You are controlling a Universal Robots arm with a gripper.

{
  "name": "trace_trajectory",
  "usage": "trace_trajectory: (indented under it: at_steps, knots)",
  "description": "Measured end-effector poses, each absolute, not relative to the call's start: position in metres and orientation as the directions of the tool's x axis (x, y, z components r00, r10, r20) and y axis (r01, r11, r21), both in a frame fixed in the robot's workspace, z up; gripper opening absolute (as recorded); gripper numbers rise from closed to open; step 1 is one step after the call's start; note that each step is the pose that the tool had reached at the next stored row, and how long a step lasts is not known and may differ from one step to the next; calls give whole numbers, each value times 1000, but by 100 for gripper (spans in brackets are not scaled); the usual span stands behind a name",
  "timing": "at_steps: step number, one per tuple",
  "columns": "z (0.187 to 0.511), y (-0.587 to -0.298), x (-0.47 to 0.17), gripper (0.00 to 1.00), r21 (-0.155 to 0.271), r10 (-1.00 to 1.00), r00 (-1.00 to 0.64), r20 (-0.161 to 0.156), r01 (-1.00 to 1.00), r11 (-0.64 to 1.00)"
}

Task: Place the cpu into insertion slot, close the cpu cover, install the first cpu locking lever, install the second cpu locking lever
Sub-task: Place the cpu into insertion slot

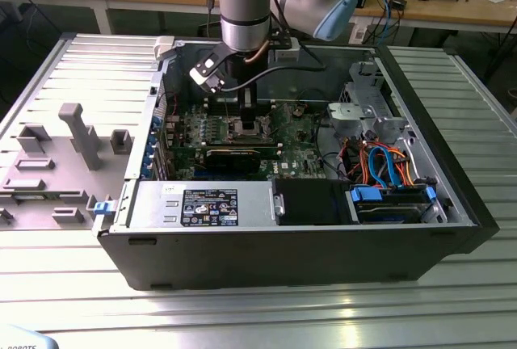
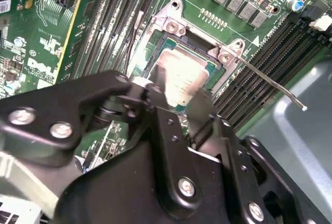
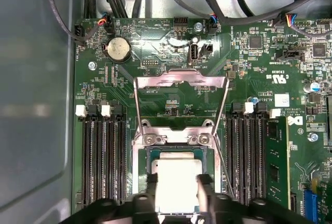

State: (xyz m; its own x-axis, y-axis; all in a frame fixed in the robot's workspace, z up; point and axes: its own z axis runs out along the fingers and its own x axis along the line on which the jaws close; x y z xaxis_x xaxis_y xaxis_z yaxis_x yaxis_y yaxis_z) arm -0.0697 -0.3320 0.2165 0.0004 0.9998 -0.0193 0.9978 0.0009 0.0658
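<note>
My gripper reaches down into the open computer case over the green board. In both wrist views its two black fingers are apart and still closing just over the cpu, a flat silver-grey square. The cpu lies at the insertion slot, inside its silvery rim, and I cannot tell whether it is fully seated. The cpu cover, a thin metal frame with a large window, stands swung open beyond the slot. A thin wire locking lever sticks out unlatched beside the slot.
Long black memory slots run along both sides of the socket. A black graphics card lies in front of it in the exterior view. Drive cages and orange and blue cables fill the case at the exterior view's right. A grey fixture plate lies outside, at its left.
</note>
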Motion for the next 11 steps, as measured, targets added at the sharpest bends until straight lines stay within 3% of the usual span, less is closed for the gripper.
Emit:
trace_trajectory:
  at_steps: [5, 11]
  knots:
    - [217, -332, -70, 11, 66, 1000, 0, -19, 998, 1]
    - [217, -332, -70, 11, 66, 1000, 1, -19, 998, 1]
